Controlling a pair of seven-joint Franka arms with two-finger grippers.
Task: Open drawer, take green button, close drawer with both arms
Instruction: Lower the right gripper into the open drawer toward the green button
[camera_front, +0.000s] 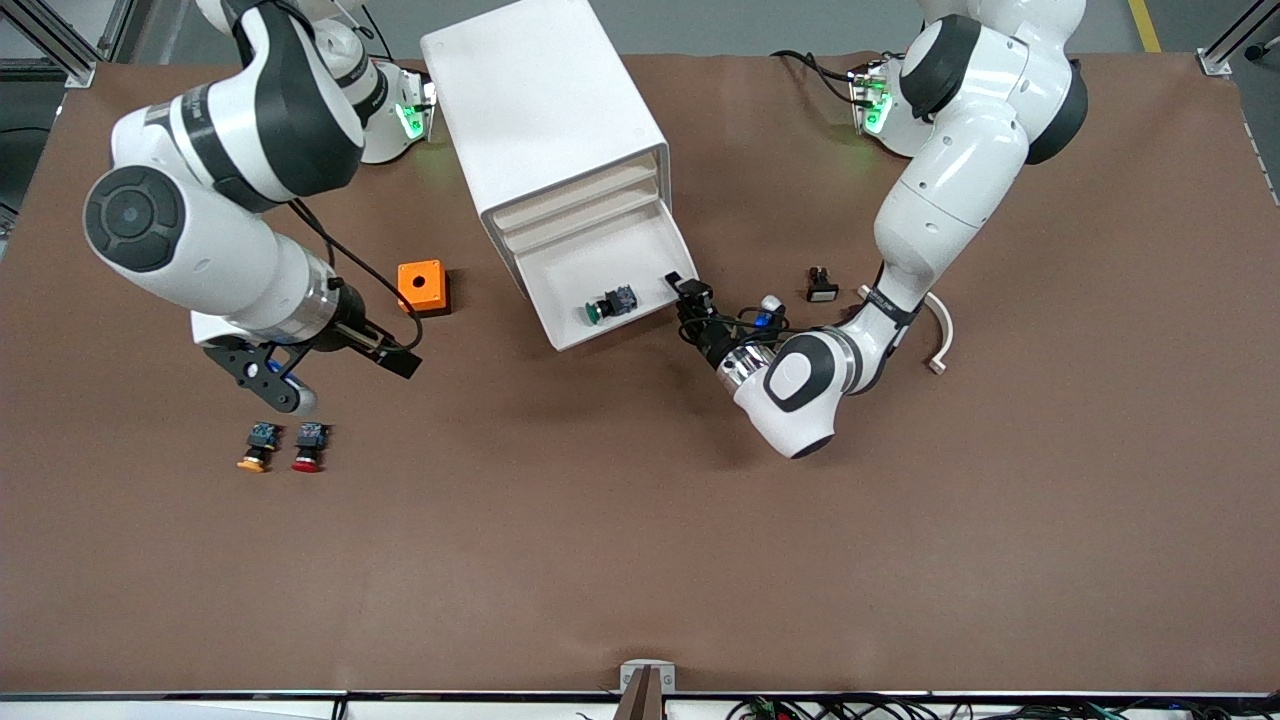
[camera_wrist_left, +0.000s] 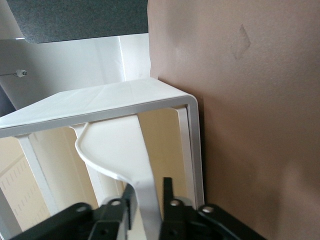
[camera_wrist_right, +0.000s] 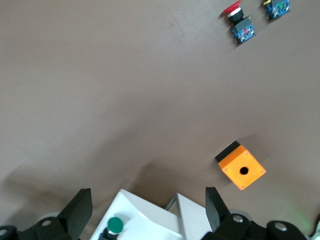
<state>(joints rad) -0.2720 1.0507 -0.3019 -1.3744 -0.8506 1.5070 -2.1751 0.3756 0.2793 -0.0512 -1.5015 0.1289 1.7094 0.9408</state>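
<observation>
Your left gripper's fingers (camera_wrist_left: 167, 192) are slightly parted around the thin front lip of the drawer (camera_front: 610, 290), one finger on each face of it, as the left wrist view shows; in the front view the left gripper (camera_front: 688, 292) sits at the corner of the pulled-out drawer toward the left arm's end of the worktop (camera_front: 640, 550). The drawer stands open at the bottom of the white cabinet (camera_front: 545, 110), sloping out toward the front camera. The button (camera_front: 610, 304) lies inside that drawer near its front edge, green cap pointing toward the right arm's end. Your right gripper (camera_front: 345, 360) hangs over the worktop with its fingers (camera_wrist_right: 80, 207) spread wide apart and holding nothing; its wrist view looks down on the green cap in the drawer. An orange box (camera_front: 421, 286) with a round hole sits on the worktop between the right gripper and the cabinet. Nearer the front camera lie a yellow-capped button (camera_front: 259, 446) and a red-capped button (camera_front: 309, 447), side by side. Near the left arm you can see a small black part (camera_front: 821, 285) and a curved white piece (camera_front: 938, 335)
</observation>
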